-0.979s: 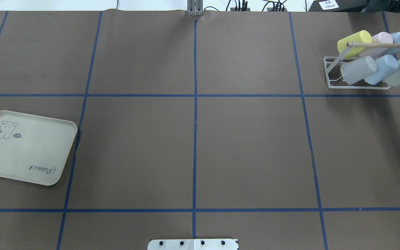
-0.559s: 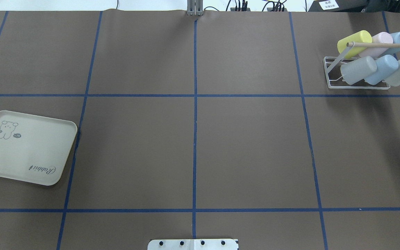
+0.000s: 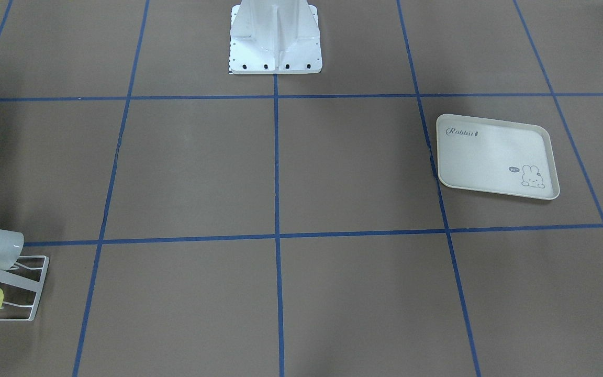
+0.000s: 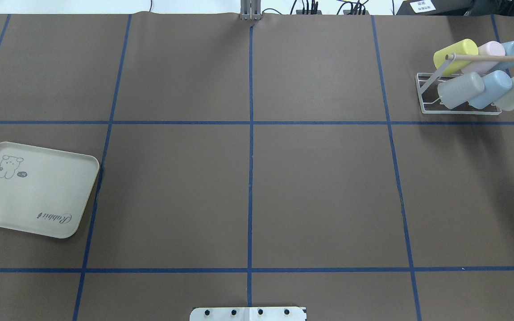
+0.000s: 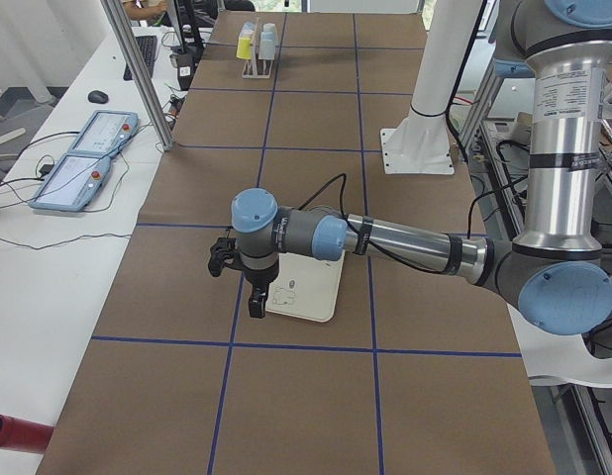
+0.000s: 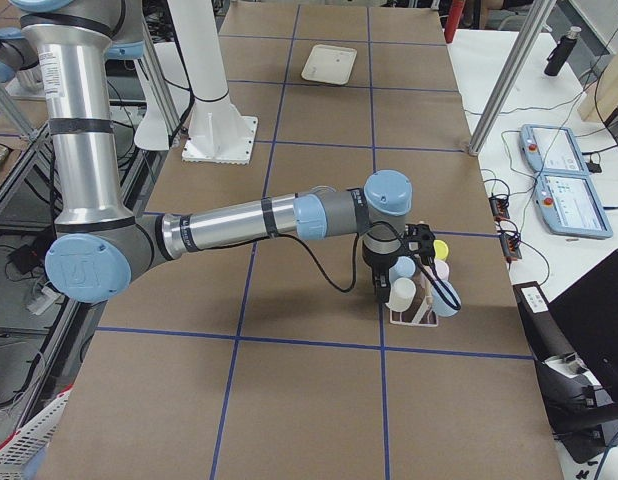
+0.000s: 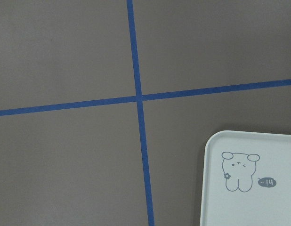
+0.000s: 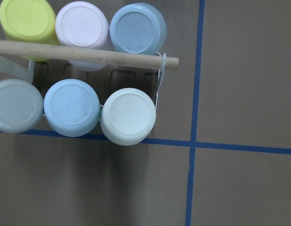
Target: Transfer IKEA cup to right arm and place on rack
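The left gripper (image 5: 255,303) hangs over the table (image 4: 319,191), just beside the rabbit corner of the tray (image 4: 38,191). It shows only in a side view, so whether its fingers are apart or together cannot be told. The right gripper (image 6: 379,288) hangs above the rack (image 4: 430,81). It also shows only in a side view, and its finger state cannot be told either.

Six cups (image 4: 460,90) lie tilted on the rack in two rows of three:
- Far row: yellow, pink, blue.
- Near row: grey, blue, pale green.

A wooden bar (image 4: 493,57) crosses above the cups, between the rows. The rack stands at the far right of the table, well apart from the tray at the left edge. Blue tape lines (image 4: 250,178) divide the brown surface.

The overhead view matches both earlier frames: rack, cups and tray have not shifted.
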Action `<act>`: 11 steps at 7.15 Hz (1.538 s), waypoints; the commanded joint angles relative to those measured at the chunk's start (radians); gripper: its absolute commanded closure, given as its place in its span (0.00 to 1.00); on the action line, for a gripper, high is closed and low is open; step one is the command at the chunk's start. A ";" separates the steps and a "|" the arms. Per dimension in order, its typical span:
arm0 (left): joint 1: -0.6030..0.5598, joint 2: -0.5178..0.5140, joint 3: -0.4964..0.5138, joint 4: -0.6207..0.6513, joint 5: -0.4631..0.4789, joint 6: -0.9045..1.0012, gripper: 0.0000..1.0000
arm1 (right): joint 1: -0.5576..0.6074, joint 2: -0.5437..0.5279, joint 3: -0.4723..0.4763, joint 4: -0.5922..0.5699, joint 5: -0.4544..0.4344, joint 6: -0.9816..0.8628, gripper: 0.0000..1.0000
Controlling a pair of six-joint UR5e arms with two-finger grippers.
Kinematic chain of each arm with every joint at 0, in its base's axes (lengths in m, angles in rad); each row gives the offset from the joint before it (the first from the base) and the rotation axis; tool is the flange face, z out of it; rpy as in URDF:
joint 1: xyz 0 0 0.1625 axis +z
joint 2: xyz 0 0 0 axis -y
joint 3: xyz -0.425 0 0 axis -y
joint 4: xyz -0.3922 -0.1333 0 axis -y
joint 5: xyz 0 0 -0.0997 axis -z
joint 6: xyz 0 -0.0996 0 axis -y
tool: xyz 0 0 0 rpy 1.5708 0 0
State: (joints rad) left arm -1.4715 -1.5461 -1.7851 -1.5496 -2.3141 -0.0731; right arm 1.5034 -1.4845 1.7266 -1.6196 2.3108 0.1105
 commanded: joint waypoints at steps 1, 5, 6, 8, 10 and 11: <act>0.000 -0.020 -0.003 0.002 -0.010 0.001 0.00 | -0.012 0.012 0.002 0.010 -0.001 -0.002 0.00; -0.027 0.006 0.010 0.002 -0.017 0.001 0.00 | -0.015 0.004 -0.005 -0.002 0.024 -0.002 0.00; -0.041 0.011 0.041 0.005 -0.097 0.001 0.00 | -0.015 0.007 -0.007 -0.002 0.042 -0.002 0.00; -0.058 0.012 0.065 0.000 -0.163 0.001 0.00 | -0.023 0.009 -0.022 0.000 0.030 -0.003 0.00; -0.058 0.004 0.056 0.000 -0.160 -0.001 0.00 | -0.023 -0.002 -0.001 0.010 0.059 0.000 0.00; -0.058 0.011 0.056 0.000 -0.166 -0.001 0.00 | -0.023 -0.014 -0.001 0.010 0.070 -0.002 0.00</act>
State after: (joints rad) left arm -1.5285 -1.5390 -1.7272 -1.5491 -2.4746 -0.0734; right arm 1.4804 -1.4875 1.7212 -1.6115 2.3655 0.1094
